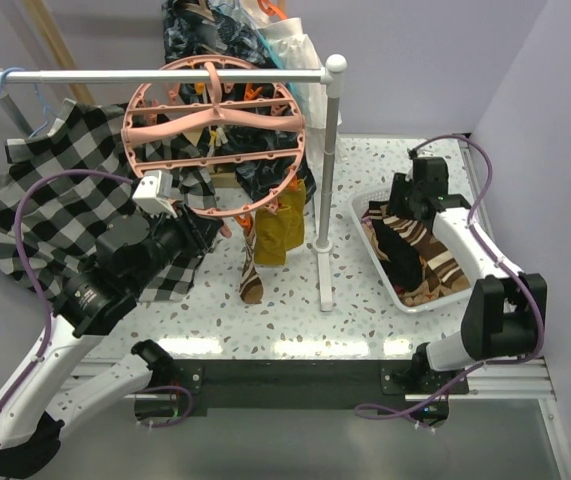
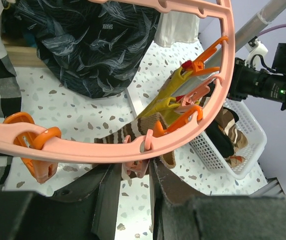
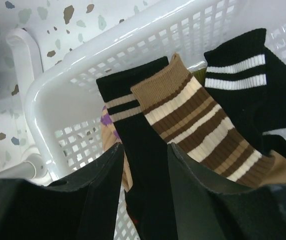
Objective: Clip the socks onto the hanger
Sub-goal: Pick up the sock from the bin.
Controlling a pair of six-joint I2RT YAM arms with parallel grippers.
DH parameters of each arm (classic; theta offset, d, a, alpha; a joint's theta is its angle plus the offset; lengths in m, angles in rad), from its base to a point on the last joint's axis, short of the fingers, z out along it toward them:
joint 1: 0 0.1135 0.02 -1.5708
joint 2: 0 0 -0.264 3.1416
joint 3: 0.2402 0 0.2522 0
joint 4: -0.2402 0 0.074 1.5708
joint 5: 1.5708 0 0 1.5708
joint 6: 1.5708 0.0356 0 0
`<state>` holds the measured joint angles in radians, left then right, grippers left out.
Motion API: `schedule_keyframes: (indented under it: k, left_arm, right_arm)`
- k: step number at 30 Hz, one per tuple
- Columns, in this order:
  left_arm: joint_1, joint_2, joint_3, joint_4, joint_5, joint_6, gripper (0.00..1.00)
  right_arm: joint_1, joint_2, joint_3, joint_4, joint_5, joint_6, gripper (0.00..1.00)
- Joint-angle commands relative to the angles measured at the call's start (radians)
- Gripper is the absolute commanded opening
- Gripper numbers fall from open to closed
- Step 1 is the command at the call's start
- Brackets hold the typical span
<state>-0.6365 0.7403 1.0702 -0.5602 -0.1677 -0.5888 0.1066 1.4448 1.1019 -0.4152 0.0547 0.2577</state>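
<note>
Sock (image 3: 135, 135) below open right pincer (image 3: 145, 150) jaws, inside white basket (image 3: 57, 80)

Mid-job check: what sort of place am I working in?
Likely a mock laundry-drying corner on a lab bench: a white rail carrying the round pink clip hanger, a white basket of socks, and a speckled table between plain walls.
</note>
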Motion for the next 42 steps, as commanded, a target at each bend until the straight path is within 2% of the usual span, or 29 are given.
schedule_keyframes:
  k: [1, 6, 18, 21, 24, 25, 27, 28, 42]
  left_arm:
    - [0.0, 0.01, 0.043, 0.016, 0.002, -0.011, 0.0]
    - [0.0, 0.014, 0.043, 0.017, 0.013, -0.008, 0.0]
    - [0.0, 0.034, 0.036, 0.016, 0.02, -0.006, 0.0]
    - [0.0, 0.036, 0.036, 0.016, 0.023, -0.006, 0.0]
    - [0.0, 0.039, 0.034, 0.016, 0.023, -0.006, 0.0]
    - [0.0, 0.042, 0.034, 0.017, 0.023, -0.006, 0.0]
    - [0.0, 0.044, 0.034, 0.02, 0.028, -0.005, 0.0]
    - [-0.002, 0.044, 0.034, 0.022, 0.03, -0.006, 0.0]
    - [0.0, 0.042, 0.054, 0.028, 0.036, -0.009, 0.0]
  right_arm:
    - [-0.024, 0.052, 0.032, 0.128, -0.046, -0.027, 0.44]
    - [-0.051, 0.135, 0.055, 0.148, -0.036, -0.052, 0.39]
    - [-0.085, 0.339, 0.09, 0.174, -0.11, -0.06, 0.4]
    - [-0.087, 0.354, 0.076, 0.185, -0.128, -0.063, 0.37]
    - [-0.09, 0.348, 0.059, 0.193, -0.15, -0.063, 0.26]
    - [-0.09, 0.341, 0.05, 0.193, -0.153, -0.064, 0.17]
    - [-0.09, 0.329, 0.039, 0.197, -0.148, -0.063, 0.09]
    - [-0.09, 0.312, 0.035, 0.196, -0.145, -0.063, 0.01]
    - [-0.09, 0.01, 0.078, 0.013, -0.056, -0.008, 0.0]
